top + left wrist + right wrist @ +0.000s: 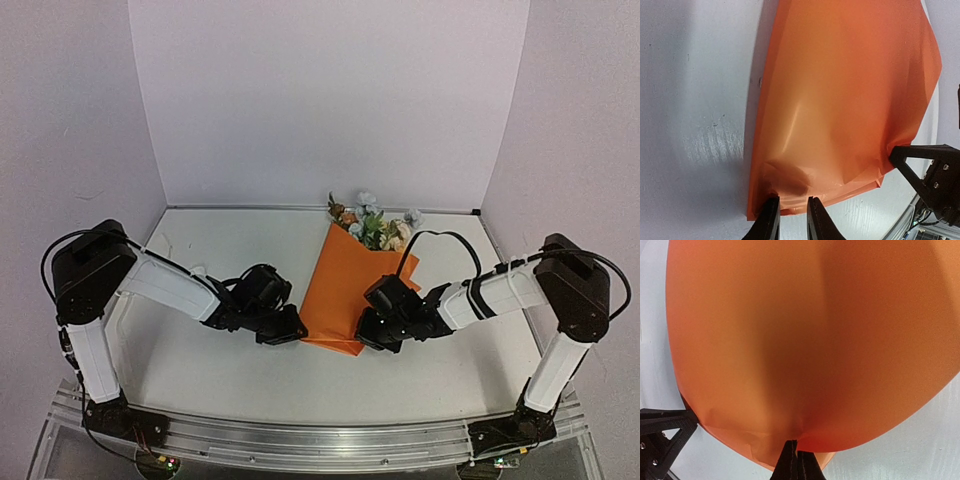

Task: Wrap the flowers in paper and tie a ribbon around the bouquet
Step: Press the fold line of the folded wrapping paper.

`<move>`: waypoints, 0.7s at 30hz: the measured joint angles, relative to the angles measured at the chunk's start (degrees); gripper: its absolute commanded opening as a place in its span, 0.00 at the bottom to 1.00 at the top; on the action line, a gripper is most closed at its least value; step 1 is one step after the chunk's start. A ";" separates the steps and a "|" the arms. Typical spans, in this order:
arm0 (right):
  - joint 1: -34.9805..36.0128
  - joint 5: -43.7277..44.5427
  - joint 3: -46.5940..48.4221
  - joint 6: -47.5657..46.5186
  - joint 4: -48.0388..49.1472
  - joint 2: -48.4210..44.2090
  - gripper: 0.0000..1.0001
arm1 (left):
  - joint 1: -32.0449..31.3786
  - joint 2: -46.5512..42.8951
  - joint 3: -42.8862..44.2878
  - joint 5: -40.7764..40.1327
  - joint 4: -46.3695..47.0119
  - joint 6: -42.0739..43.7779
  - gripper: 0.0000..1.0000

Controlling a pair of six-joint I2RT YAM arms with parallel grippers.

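The orange paper (343,285) lies mid-table, folded over the stems of the flowers (375,228), whose blossoms stick out past its far edge. My left gripper (287,330) is at the paper's near left corner. In the left wrist view its fingers (771,215) stand a narrow gap apart, with the paper's (840,100) near edge between their tips. My right gripper (372,335) sits at the near right side, shut on a pinch of the bulging paper (810,340). The ribbon is out of view.
White walls close the table at the back and on both sides. An aluminium rail (320,440) carrying both arm bases runs along the near edge. The right gripper's black fingers (935,172) show at the right of the left wrist view.
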 measured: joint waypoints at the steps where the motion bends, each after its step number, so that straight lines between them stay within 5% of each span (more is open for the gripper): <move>1: 0.00 0.27 0.00 -0.16 -0.21 0.00 0.00 | 0.01 0.05 -0.36 0.16 0.93 -0.30 0.21; 13: 0.11 1.42 0.52 -6.23 -3.02 -0.50 0.00 | -2.55 -3.25 -1.90 1.25 -1.01 -2.91 0.26; 21: 0.11 1.34 0.52 -9.94 -3.74 -1.26 0.00 | 0.30 -2.45 9.65 4.74 -4.82 0.38 0.25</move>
